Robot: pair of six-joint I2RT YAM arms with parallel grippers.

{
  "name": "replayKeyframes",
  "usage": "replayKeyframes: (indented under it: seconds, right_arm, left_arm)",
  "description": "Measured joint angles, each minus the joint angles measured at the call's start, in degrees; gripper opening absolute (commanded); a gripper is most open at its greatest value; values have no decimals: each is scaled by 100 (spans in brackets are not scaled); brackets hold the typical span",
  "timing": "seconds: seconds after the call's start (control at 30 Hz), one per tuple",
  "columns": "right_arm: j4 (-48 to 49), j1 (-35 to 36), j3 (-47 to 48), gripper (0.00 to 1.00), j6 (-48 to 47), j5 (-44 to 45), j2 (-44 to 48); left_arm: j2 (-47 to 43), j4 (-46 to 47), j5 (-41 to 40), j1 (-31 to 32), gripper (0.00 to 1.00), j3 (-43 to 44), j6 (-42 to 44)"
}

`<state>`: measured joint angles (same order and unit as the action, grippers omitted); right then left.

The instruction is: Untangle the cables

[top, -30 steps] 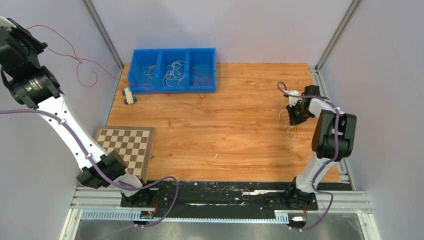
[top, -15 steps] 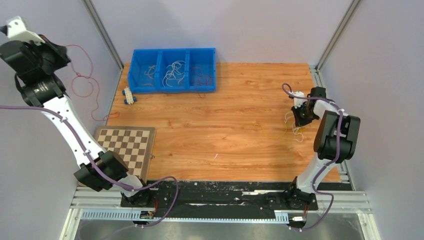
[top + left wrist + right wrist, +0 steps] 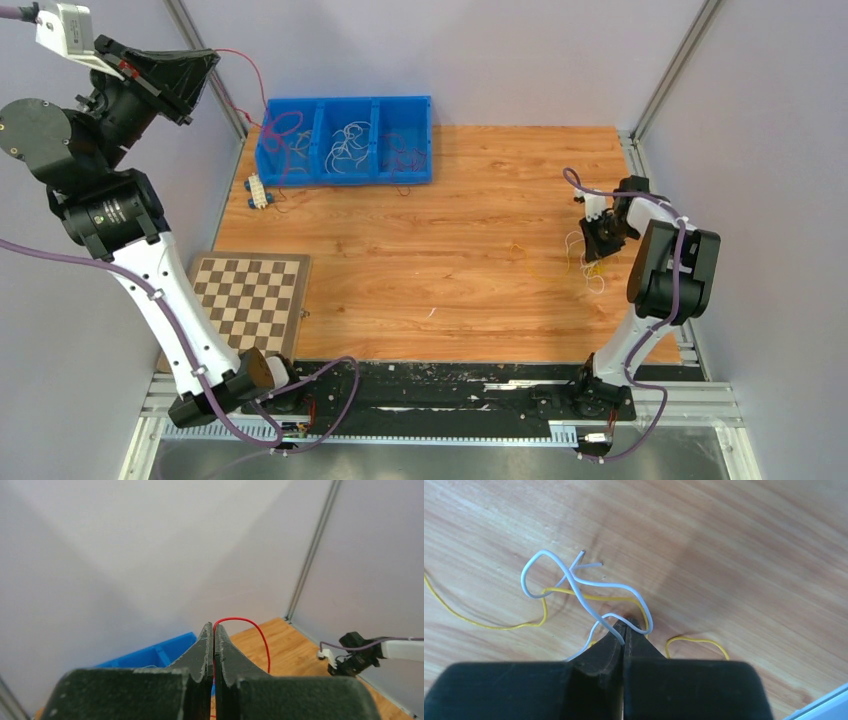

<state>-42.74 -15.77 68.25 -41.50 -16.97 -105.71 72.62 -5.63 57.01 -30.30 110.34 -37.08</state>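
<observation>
My left gripper (image 3: 208, 60) is raised high at the far left and shut on a red cable (image 3: 245, 70); in the left wrist view the red cable (image 3: 252, 626) arcs out from between the closed fingertips of the gripper (image 3: 214, 627). The cable's lower loops hang at the blue bin's left compartment (image 3: 283, 132). My right gripper (image 3: 598, 243) is low over the table at the right, shut on a white cable (image 3: 574, 577) that is looped with a yellow cable (image 3: 484, 622). The gripper's tips (image 3: 625, 626) press at the wood.
A blue three-part bin (image 3: 345, 175) at the back holds tan, white and red cables. A small white and blue connector (image 3: 258, 191) lies beside it. A chessboard (image 3: 255, 295) sits at the left front. A yellow cable (image 3: 535, 262) trails left of the right gripper.
My left arm has swung up and right, carrying the red cable from the left wall toward the blue bin. My right gripper shifted slightly, and the yellow cable was drawn out to its left.
</observation>
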Motion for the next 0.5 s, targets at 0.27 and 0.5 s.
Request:
replayKeyframes:
  seconds: [0.27, 0.5]
  right_arm:
    - [-393, 72, 13, 0, 63, -197, -13]
    - [-544, 76, 98, 0, 127, -234, -92]
  left_arm:
    - [-87, 192, 372, 149, 0, -101, -258]
    - [-59, -1051, 564, 627, 0, -654, 935]
